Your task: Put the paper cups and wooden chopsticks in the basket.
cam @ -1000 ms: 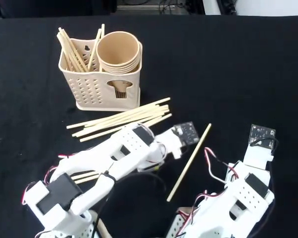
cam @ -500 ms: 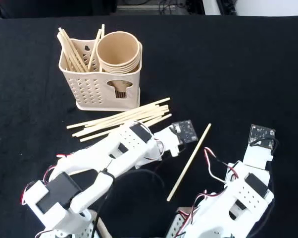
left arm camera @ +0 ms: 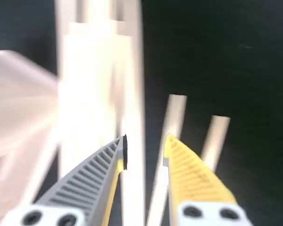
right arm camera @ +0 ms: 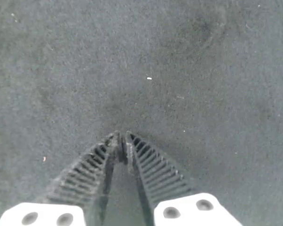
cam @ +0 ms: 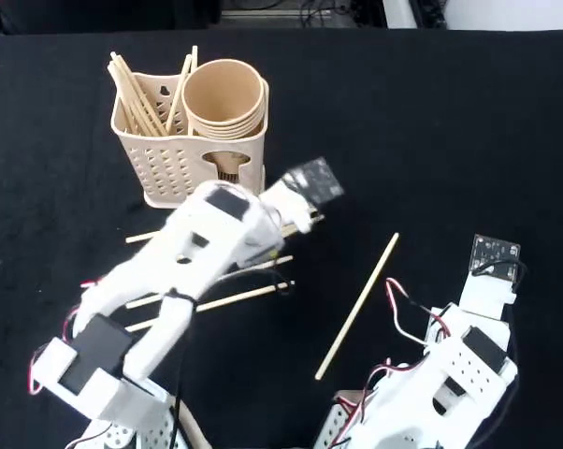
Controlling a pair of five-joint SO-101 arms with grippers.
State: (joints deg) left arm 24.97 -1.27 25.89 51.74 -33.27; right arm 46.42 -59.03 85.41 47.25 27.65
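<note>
Noted black table (cam: 469,122) beneath both claws. Found basket (cam: 183,168) just beside left claw (left arm camera: 146,141), with stacked paper cups (cam: 223,94) and upright chopsticks (cam: 137,89) inside. Saw left claw released, jaws parted astride loose chopsticks (left arm camera: 132,94) on table. Spotted single chopstick (cam: 358,306) left of right claw (right arm camera: 121,136), apart. Saw right claw clenched, empty.

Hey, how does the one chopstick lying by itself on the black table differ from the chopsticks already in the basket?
The lone chopstick lies flat on the table, slanted; the stored chopsticks stand on end, leaning, in the basket. The lone chopstick touches nothing else; the stored chopsticks are bunched in the compartment beside the paper cups. Both are pale wooden sticks.
</note>
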